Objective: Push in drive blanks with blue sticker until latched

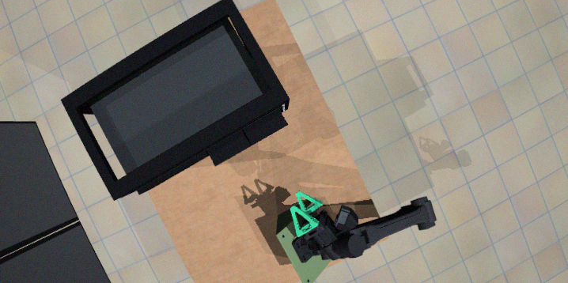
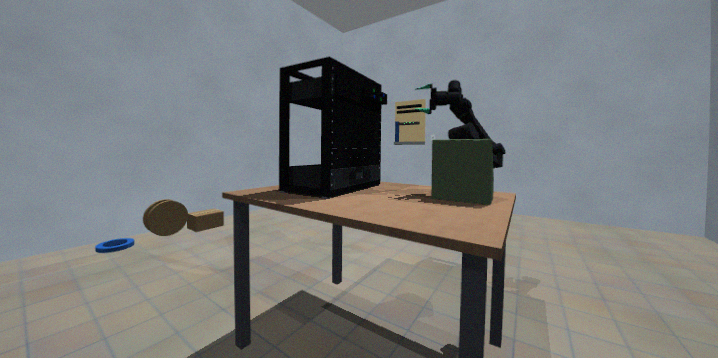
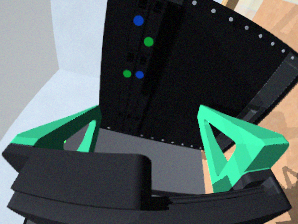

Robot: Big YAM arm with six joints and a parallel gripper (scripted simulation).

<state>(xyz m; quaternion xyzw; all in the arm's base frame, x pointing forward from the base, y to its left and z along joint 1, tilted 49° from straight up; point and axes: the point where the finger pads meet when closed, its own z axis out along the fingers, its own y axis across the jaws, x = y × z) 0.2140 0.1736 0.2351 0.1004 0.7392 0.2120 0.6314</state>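
A black rack (image 1: 254, 49) stands on a wooden table (image 1: 206, 217), filling its far end and overhanging the left edge. Two of its front panels jut out over the wood. Near the right edge, well apart from the rack, the gripper (image 1: 304, 213) spreads its green fingers (image 1: 302, 221) wide, empty, above a green base (image 1: 313, 269).

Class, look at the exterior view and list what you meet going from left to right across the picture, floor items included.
Blue ring → round tan disc → tan block → black rack → tan wall notice → green pedestal.
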